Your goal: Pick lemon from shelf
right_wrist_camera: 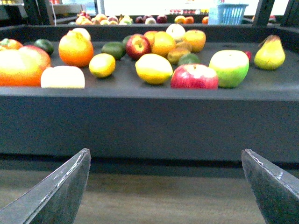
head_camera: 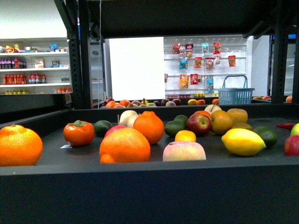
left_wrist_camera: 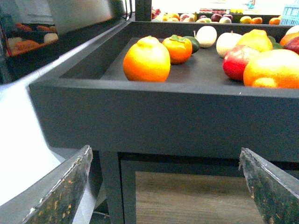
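Note:
The lemon (head_camera: 243,141), a bright yellow oval, lies on the shelf tray (head_camera: 140,186) towards its right front, beside a dark green fruit. In the right wrist view the lemon (right_wrist_camera: 153,68) sits mid-tray behind the raised front rim (right_wrist_camera: 140,121). My right gripper (right_wrist_camera: 166,151) is open and empty, below and in front of that rim. My left gripper (left_wrist_camera: 164,150) is also open and empty, low before the tray's left front wall (left_wrist_camera: 163,107). The lemon is outside the left wrist view. Neither arm appears in the front view.
Around the lemon lie a small round yellow fruit (head_camera: 185,136), large oranges (head_camera: 124,146), a persimmon (head_camera: 78,132) and red apples (right_wrist_camera: 194,77). A green apple (right_wrist_camera: 229,68) and a pear (right_wrist_camera: 269,52) sit further over. A blue basket (head_camera: 235,94) stands behind. A wood-grain panel (left_wrist_camera: 196,198) lies below.

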{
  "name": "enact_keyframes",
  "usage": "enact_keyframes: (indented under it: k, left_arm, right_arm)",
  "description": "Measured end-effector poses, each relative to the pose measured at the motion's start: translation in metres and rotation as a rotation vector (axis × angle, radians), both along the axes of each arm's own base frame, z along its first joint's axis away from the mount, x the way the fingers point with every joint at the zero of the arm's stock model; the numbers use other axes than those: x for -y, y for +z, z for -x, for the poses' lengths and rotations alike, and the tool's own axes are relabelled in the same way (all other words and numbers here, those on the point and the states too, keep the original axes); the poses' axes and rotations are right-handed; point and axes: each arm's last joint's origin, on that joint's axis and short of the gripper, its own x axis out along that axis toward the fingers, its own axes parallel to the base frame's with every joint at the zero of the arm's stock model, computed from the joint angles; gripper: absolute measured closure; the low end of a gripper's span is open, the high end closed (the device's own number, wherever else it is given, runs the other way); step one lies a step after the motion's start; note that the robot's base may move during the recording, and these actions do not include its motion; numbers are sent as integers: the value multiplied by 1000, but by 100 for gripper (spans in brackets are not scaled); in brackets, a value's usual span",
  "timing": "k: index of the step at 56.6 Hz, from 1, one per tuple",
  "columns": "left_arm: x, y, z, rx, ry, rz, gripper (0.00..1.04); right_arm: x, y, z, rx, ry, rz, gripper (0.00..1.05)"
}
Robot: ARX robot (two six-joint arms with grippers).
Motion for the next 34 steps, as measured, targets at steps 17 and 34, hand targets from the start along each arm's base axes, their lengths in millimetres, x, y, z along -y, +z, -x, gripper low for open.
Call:
enact_keyframes:
  k: [17, 34]
  left_arm:
    - [0, 0, 0, 0, 0, 0, 8]
    - [0, 0, 0, 0, 0, 0, 8]
  right_arm:
    - [0, 0, 0, 0, 0, 0, 7]
    - [0, 0, 0, 0, 0, 0, 7]
